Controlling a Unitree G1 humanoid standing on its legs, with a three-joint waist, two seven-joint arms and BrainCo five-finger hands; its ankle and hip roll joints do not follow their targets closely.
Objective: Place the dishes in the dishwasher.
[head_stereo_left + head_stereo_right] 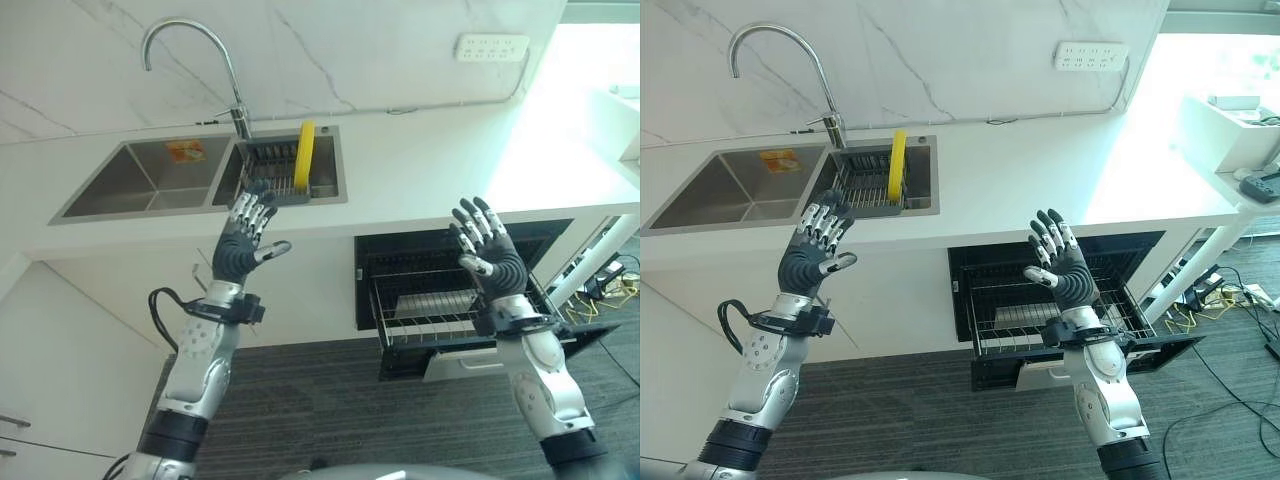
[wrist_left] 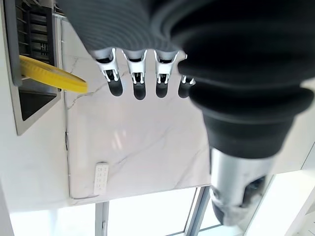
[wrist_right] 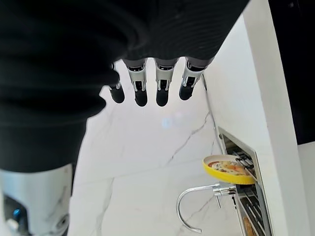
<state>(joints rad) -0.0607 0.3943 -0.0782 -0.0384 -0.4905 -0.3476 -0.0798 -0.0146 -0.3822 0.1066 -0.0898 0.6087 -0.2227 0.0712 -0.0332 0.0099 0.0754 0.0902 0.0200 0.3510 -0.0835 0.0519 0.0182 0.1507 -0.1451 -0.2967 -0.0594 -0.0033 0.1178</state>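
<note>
A yellow plate (image 1: 304, 155) stands on edge in a dark rack (image 1: 278, 172) inside the right basin of the sink (image 1: 150, 180). The same yellow plate (image 2: 51, 74) shows in the left wrist view, and again as a yellow plate (image 3: 229, 168) in the right wrist view. Below the counter the dishwasher (image 1: 450, 300) is open, its wire rack (image 1: 430, 310) pulled out. My left hand (image 1: 243, 245) is raised in front of the sink edge, fingers straight, holding nothing. My right hand (image 1: 487, 252) is raised above the dishwasher rack, fingers spread and empty.
A curved tap (image 1: 195, 60) rises behind the sink. The white counter (image 1: 440, 170) runs right toward a bright window. A wall socket strip (image 1: 490, 46) sits on the marble backsplash. White cabinet fronts (image 1: 60, 380) stand at the lower left, over a grey floor (image 1: 330, 410).
</note>
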